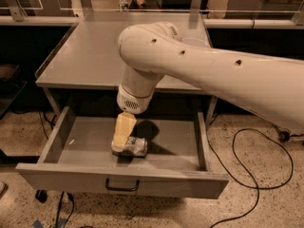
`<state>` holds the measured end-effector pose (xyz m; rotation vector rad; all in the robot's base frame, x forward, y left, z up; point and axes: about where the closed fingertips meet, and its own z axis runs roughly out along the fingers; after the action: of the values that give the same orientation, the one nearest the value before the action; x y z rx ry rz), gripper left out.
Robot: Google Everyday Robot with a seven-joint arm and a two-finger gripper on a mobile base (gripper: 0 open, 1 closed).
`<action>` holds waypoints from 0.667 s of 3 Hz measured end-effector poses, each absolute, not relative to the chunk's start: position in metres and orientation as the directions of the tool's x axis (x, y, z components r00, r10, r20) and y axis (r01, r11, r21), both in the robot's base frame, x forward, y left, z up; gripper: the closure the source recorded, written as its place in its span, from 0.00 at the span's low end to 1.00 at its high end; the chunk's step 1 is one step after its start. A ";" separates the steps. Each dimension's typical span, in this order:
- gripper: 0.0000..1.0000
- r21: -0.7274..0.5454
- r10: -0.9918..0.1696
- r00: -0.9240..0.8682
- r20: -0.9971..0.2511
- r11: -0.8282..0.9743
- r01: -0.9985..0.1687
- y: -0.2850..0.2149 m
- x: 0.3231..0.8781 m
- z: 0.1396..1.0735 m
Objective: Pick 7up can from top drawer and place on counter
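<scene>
Camera view from above and in front: the end effector [119, 144] hangs down inside the open top drawer [173, 148], a pale yellowish slab tilted slightly, its top toward the right. Its lower tip meets the left end of the 7up can [135, 147]. It overlaps the can there, but whether it is closed on the can or only touching it cannot be told from this angle.

The 7up can lies on its side on the drawer floor, left of centre and nearer the front panel than the back, silvery with a small green mark showing. A dark shadow spreads on the drawer floor just behind and to the right of it. A tiny pale scrap [71, 141] lies near the drawer's left wall, well apart from the can.

The top drawer is pulled far out, and its flat front panel carries a small dark bar handle [122, 186] at its middle. Above and behind it sits the counter [85, 56], grey with low rims along its sides.

The white robot arm [213, 75] enters from the right, crosses over the counter's front edge and bends down at a rounded wrist joint [135, 96]. On the speckled floor [270, 208] to the right, a black cable [248, 172] loops.
</scene>
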<state>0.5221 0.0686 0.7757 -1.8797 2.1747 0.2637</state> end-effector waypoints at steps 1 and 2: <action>0.00 -0.039 -0.937 -0.140 -0.321 0.161 -0.986 0.067 0.518 0.779; 0.00 -0.053 -0.923 -0.173 -0.344 0.203 -0.978 0.078 0.512 0.762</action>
<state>0.5123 0.0779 0.7616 -1.7921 2.1822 0.2583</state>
